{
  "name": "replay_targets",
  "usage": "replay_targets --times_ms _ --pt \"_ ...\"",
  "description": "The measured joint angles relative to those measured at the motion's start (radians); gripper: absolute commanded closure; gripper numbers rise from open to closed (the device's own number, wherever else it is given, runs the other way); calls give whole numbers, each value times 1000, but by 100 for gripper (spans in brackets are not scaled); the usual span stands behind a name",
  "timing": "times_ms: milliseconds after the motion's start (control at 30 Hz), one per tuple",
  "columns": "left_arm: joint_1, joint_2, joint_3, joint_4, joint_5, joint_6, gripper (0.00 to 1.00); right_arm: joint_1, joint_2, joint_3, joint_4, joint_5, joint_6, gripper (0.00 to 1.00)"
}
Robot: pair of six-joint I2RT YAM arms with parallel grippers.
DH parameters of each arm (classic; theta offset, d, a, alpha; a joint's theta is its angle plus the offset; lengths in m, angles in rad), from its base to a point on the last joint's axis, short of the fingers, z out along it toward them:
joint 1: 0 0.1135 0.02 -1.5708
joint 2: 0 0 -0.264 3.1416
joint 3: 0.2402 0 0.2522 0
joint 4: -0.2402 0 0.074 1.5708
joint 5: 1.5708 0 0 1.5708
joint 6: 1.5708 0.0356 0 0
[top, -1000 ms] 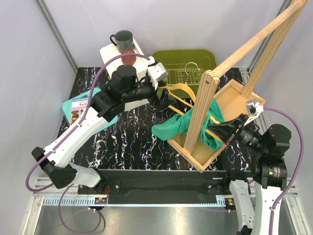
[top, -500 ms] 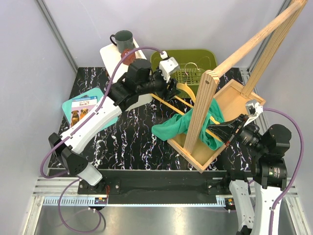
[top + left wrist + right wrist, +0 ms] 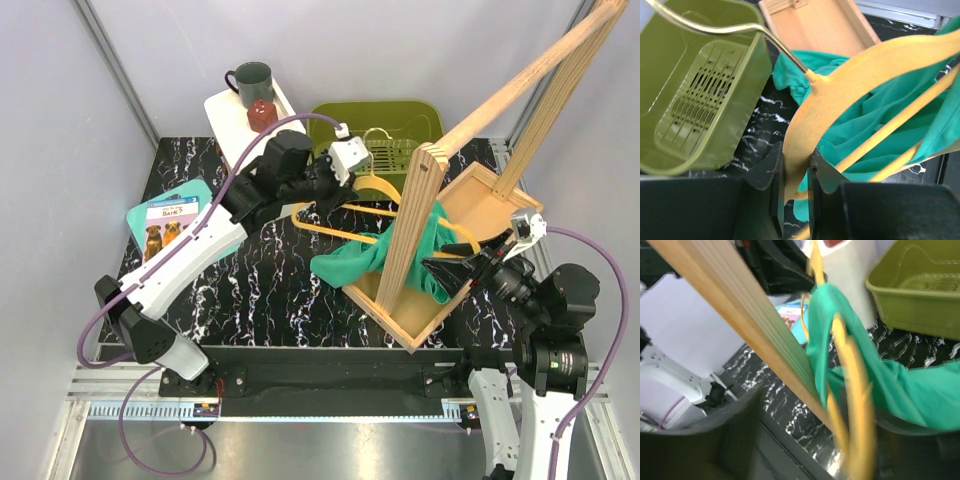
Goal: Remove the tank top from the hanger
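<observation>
Hanger [image 3: 855, 70] is held at one shoulder by the left pincer [image 3: 796, 161], jaws narrowed tight on the yellow arm, upper centre of the overhead view. Tank top [image 3: 345, 265] is draped on the hanger's far end, bunched mid-frame against the wooden rack [image 3: 410, 230] post, its hem on the bench [image 3: 260, 290]. Right pincer [image 3: 445, 268], lower right, is spread wide, with hanger and teal cloth blurred between its fingers. Olive basket [image 3: 330, 118] is seen behind the hook.

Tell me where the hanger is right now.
Top view, centre: the hanger is pinched at its shoulder by the left tool, next to the green basket, with the tank top hanging off it.
</observation>
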Motion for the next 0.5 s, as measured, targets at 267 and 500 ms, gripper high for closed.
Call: replay_targets --times_ms 267,500 --pt "21 -78 -35 14 -141 -47 100 8 -30 57 -210 410 -6 0" --pt "20 -84 -33 8 -142 -120 100 8 -64 7 -211 385 -21 10"
